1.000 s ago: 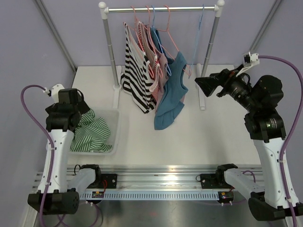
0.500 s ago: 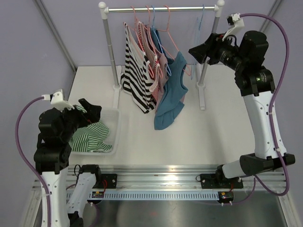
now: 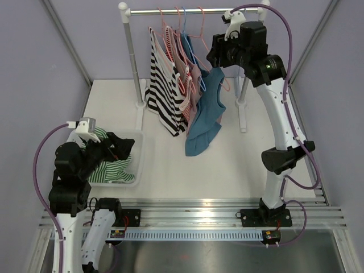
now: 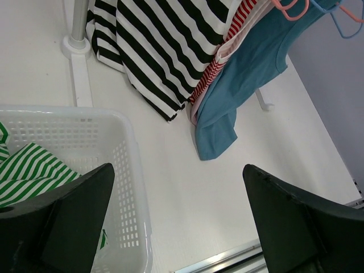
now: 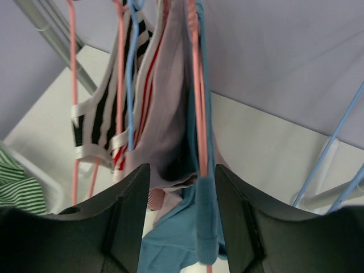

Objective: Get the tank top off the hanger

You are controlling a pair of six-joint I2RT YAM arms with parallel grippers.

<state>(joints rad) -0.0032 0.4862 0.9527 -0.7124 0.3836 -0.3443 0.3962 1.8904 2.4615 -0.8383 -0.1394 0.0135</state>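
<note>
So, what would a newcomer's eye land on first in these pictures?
The row of tank tops on the rail at the back, the blue tank top hanging lowest. The right gripper is raised at its pink hanger, and a green-striped garment lies in the white basket, near left.

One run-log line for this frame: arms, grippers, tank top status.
left gripper open over basket | right gripper closing, jaws astride pink hanger holding blue tank top | top not yet removed

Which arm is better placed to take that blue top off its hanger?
Right. The right gripper is up at the rail, a strap of the blue top between its closing jaws; the left gripper hangs over the basket.
</note>
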